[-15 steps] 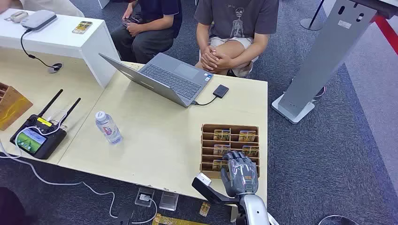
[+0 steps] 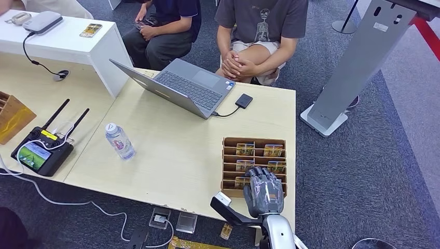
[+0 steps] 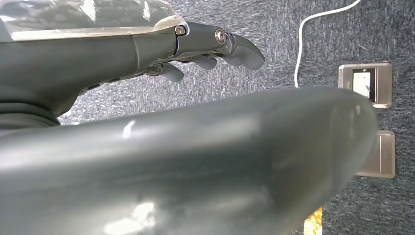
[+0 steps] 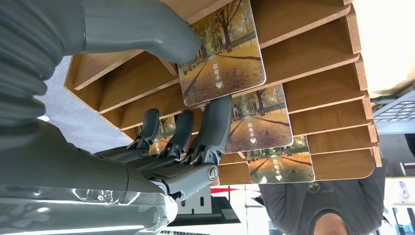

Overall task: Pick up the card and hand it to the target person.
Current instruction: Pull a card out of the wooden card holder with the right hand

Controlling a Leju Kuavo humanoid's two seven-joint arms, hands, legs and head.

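Your robot's right hand [image 2: 264,192] hovered over the near end of the wooden card rack [image 2: 227,165] at the right corner of the pale bench [image 2: 176,150], knuckles up and fingers pointing into the slots. From the right wrist view, the thumb [image 4: 147,34] was over the left edge of the nearest card [image 4: 222,54], an autumn tree-lined path printed on its face, while a dark finger [image 4: 215,125] was near the card's lower edge, the hand still open and not yet pinching that card where it stood, tilted, in its slot. The other fingers lay spread along the rack's wooden dividers. More cards of the same print [image 4: 259,127] sat in the slots beyond, and the head view showed them in two columns.

Your left hand [image 3: 210,46] hung over grey carpet, its fingers loosely apart and holding nothing, near a white cable [image 3: 313,34] and two floor sockets [image 3: 364,83].

Across the bench, a person in a grey T-shirt [image 2: 262,23] sat with hands clasped [image 2: 238,65], just behind an open grey laptop [image 2: 181,85] linked by a cable to a small black drive [image 2: 244,100]. A second seated person in dark clothes [image 2: 168,26] was beside them. A water bottle [image 2: 120,140] stood upright mid-bench, well apart from the rack, and a black remote controller with two antennas [image 2: 44,148] lay at the left.
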